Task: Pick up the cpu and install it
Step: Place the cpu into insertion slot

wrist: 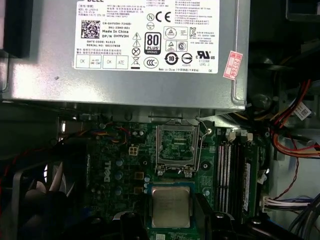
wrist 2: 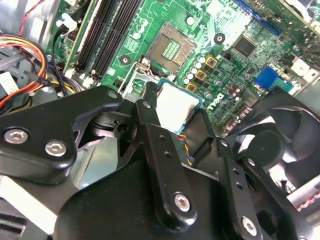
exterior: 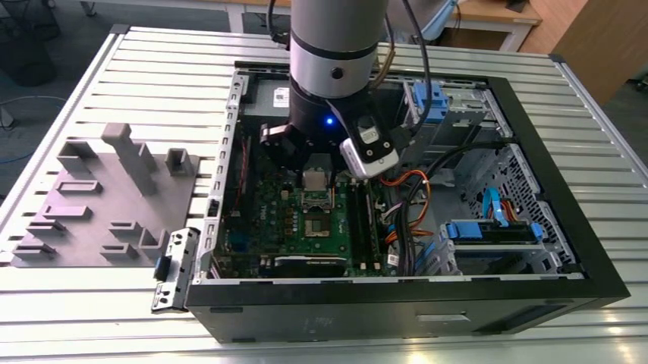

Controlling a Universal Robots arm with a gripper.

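Observation:
The cpu (wrist: 171,206), a flat square chip with a silver-grey top, hangs above the green motherboard (wrist: 115,150), and my gripper (wrist: 171,216) is shut on it. In the second wrist view, black fingers (wrist 2: 148,111) press against two opposite sides of the cpu (wrist 2: 176,105). The open socket (wrist: 176,145), dark with a silver metal frame, lies on the board just beyond the chip and also appears in the second wrist view as the socket (wrist 2: 171,47). In the exterior view, the arm reaches down into the open computer case (exterior: 567,280), with the cpu (exterior: 317,180) under the wrist.
A silver power supply (wrist: 125,50) sits just past the socket. Memory sticks (wrist: 232,170) and bundled coloured cables (wrist: 290,130) lie on one side, and a black fan (wrist 2: 280,140) on the other. A grey tray with blocks (exterior: 102,205) lies outside the case at the exterior view's left.

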